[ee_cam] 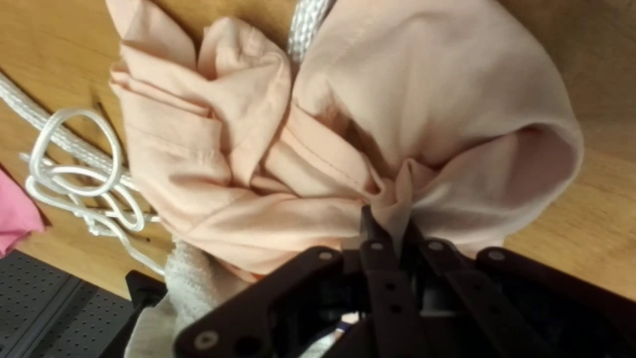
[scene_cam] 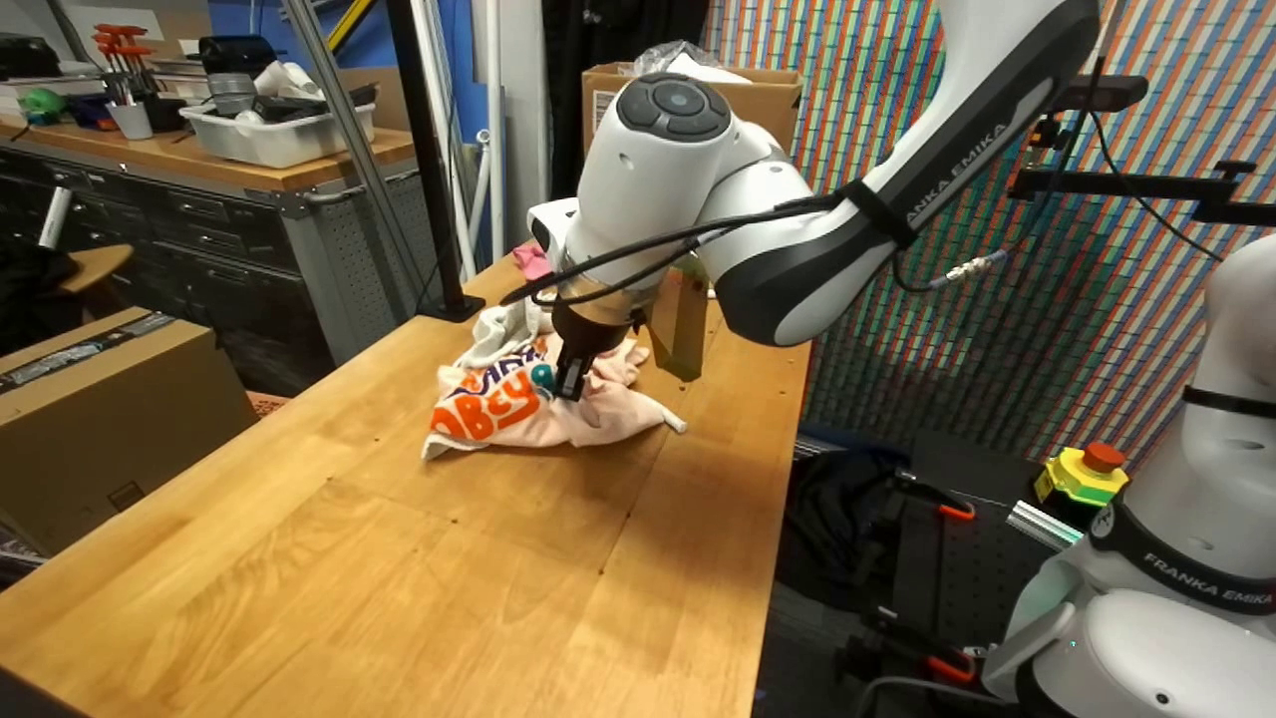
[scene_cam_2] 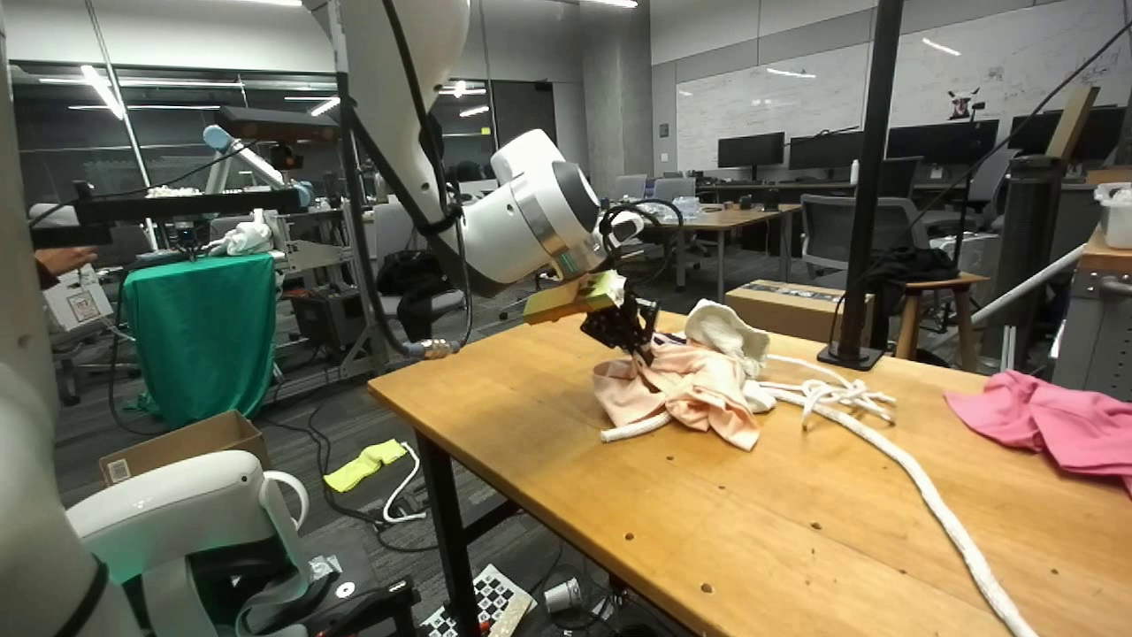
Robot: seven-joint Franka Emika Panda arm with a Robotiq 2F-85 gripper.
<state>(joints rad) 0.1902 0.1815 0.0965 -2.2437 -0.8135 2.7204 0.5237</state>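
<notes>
We see a crumpled peach cloth (ee_cam: 318, 174), matte and creased, stitched seams showing, one edge curling into an open loop, bunched on the wooden surface (scene_cam_2: 778, 495) beside white rope (ee_cam: 305, 27), a narrow fold pinched in the pincer (ee_cam: 389, 219)

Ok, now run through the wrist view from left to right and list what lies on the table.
Pink cloth → looped thin cord → peach cloth, a fold of it pinched in the tool. The thick rope overlaps the cord, so I left it out.
</notes>
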